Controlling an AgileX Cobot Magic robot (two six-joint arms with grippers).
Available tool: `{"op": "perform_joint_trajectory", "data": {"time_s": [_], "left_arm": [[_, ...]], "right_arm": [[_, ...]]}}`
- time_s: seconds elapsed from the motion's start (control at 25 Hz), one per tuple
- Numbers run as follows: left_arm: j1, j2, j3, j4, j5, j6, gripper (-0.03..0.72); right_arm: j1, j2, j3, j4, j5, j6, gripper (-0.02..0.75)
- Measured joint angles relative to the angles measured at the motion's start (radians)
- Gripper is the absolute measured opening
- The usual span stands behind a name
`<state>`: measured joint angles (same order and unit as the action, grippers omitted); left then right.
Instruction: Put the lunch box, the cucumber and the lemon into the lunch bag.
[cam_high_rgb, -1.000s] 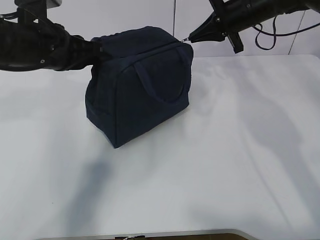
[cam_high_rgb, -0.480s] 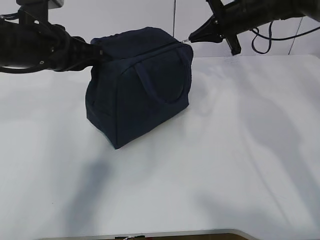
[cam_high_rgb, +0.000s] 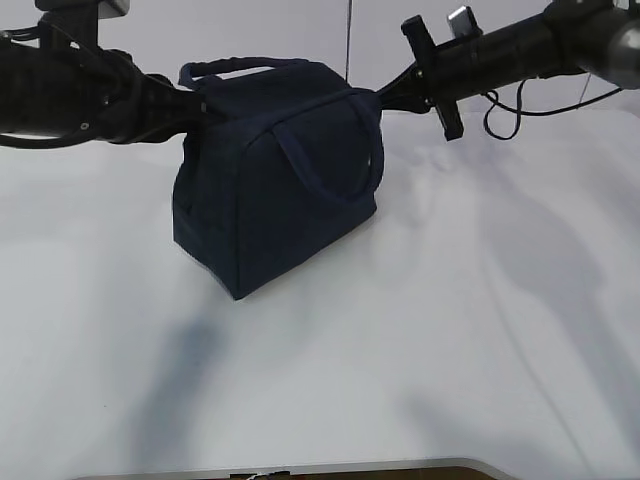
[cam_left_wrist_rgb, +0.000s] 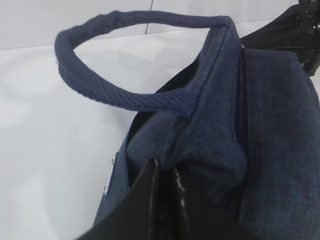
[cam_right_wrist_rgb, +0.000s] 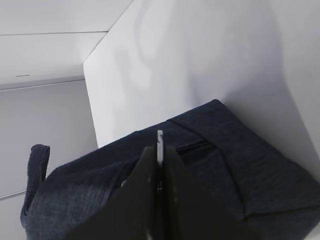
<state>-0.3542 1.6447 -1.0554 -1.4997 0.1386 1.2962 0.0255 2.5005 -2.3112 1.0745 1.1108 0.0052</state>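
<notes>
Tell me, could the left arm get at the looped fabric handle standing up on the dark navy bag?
Probably yes: the left gripper is shut on the dark navy bag just below that handle, with nothing between.

A white table (cam_high_rgb: 450, 330) meets a pale wall (cam_high_rgb: 300, 25).

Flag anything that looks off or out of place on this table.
Nothing spilled or damaged. The lunch bag stands upright, zipped, with one handle sticking up. The left gripper pinches fabric at its end; the right gripper is shut at the other.

The left gripper (cam_left_wrist_rgb: 165, 172) was held level from the left with its jaws pressed together. The right gripper (cam_right_wrist_rgb: 159, 150) was extended from the right, jaws likewise closed.
</notes>
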Motion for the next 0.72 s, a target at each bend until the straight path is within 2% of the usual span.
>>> {"op": "perform_joint_trajectory", "data": {"time_s": [0.28,0.48,0.72], "left_arm": [[0.000,0.000,0.000,0.026,-0.004,0.000,-0.009],[0.000,0.000,0.000,0.033,-0.008,0.008,-0.009],[0.000,0.000,0.000,0.065,-0.006,0.010,-0.009]], "right_arm": [[0.000,0.024,-0.020,0.155,0.018,-0.099,0.005],[0.000,0.027,-0.110,0.123,0.071,-0.150,0.005],[0.000,0.029,-0.154,0.049,0.094,0.074,0.005]]}}
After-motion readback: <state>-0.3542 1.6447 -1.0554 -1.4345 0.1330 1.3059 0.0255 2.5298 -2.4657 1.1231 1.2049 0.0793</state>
